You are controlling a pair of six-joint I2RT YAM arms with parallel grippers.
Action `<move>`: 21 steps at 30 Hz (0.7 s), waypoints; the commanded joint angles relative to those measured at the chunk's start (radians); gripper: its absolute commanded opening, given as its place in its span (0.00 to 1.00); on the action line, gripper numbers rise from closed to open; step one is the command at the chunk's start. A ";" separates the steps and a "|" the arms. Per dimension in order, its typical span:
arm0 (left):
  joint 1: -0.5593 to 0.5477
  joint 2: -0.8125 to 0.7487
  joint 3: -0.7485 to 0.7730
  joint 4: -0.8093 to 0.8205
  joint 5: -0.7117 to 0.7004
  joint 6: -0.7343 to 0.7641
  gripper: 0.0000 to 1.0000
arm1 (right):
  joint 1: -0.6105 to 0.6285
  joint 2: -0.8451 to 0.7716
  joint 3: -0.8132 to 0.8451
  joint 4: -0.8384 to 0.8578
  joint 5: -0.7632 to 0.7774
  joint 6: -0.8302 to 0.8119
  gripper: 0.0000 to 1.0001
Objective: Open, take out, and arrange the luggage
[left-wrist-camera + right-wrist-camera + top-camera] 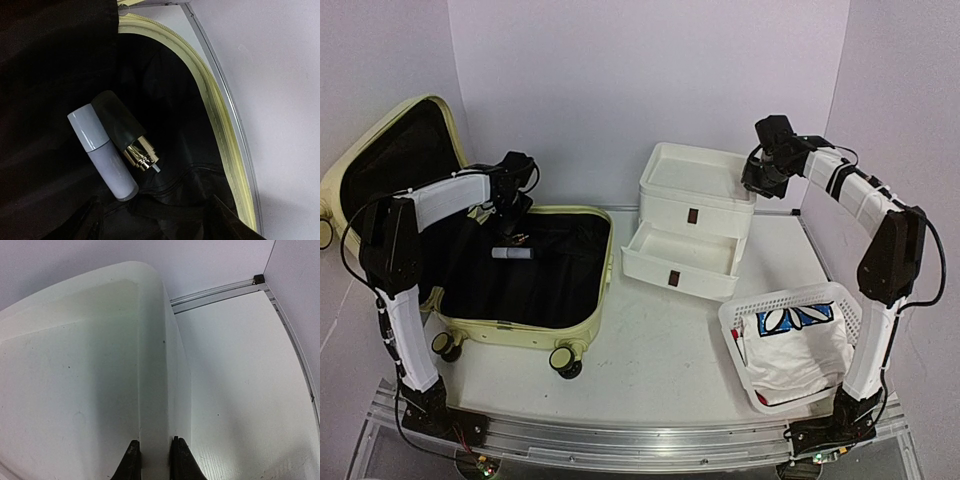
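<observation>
Item: luggage, lid open, left of worktop. My left hand (nearer arm) hangs empty, spread wide, just above white bottle lying flat inside, axis left-right; right hand pinches drawer box rim.

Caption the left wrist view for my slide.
Pale bottle and dark gold-collared bottle lying side by side on the black lining of the open luggage.
</observation>
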 commanded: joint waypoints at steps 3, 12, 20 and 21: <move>0.058 0.120 0.199 -0.136 0.013 -0.159 0.67 | -0.005 -0.056 -0.028 0.041 -0.099 0.043 0.00; 0.080 0.256 0.301 -0.161 0.093 -0.228 0.67 | -0.006 -0.052 -0.026 0.042 -0.098 0.038 0.00; 0.105 0.338 0.341 -0.161 0.123 -0.247 0.59 | -0.005 -0.052 -0.034 0.044 -0.100 0.038 0.00; 0.110 0.347 0.349 -0.162 0.125 -0.244 0.58 | -0.005 -0.052 -0.035 0.044 -0.101 0.038 0.00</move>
